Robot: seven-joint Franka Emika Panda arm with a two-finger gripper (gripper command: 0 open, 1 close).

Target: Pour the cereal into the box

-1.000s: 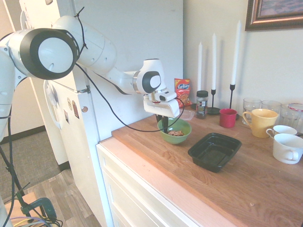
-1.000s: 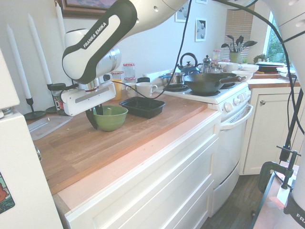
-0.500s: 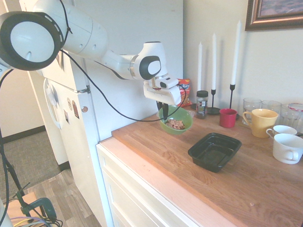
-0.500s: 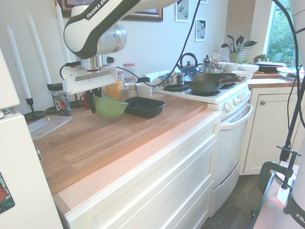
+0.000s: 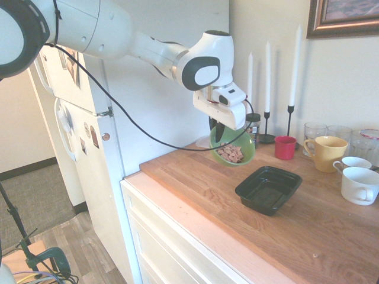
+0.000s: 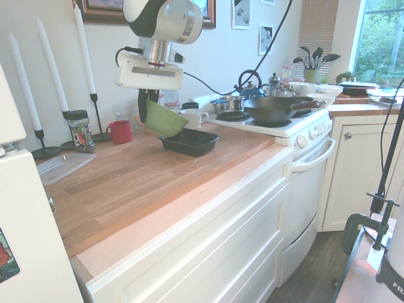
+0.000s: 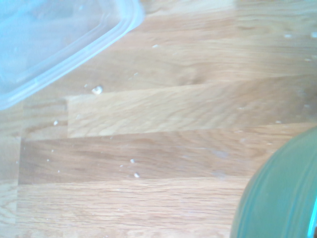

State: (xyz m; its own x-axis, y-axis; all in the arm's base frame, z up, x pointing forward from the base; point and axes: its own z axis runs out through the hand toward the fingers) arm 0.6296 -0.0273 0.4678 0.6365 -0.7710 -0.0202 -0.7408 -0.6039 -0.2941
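Wooden counter (image 5: 237, 236); gripper (image 5: 218, 131) holds tilted green bowl (image 5: 244, 155).

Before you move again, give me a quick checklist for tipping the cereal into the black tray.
Grip on green bowl: ok, the gripper is shut on its rim.
Bowl off the counter: ok, raised and tilted.
Cereal inside bowl: ok, heaped toward the lower side.
Black tray upright, open side up: ok.
Bowl's lower rim fully over tray: not ok, tray's interior shows uncovered beside it.
All flakes landing inside: cannot tell.
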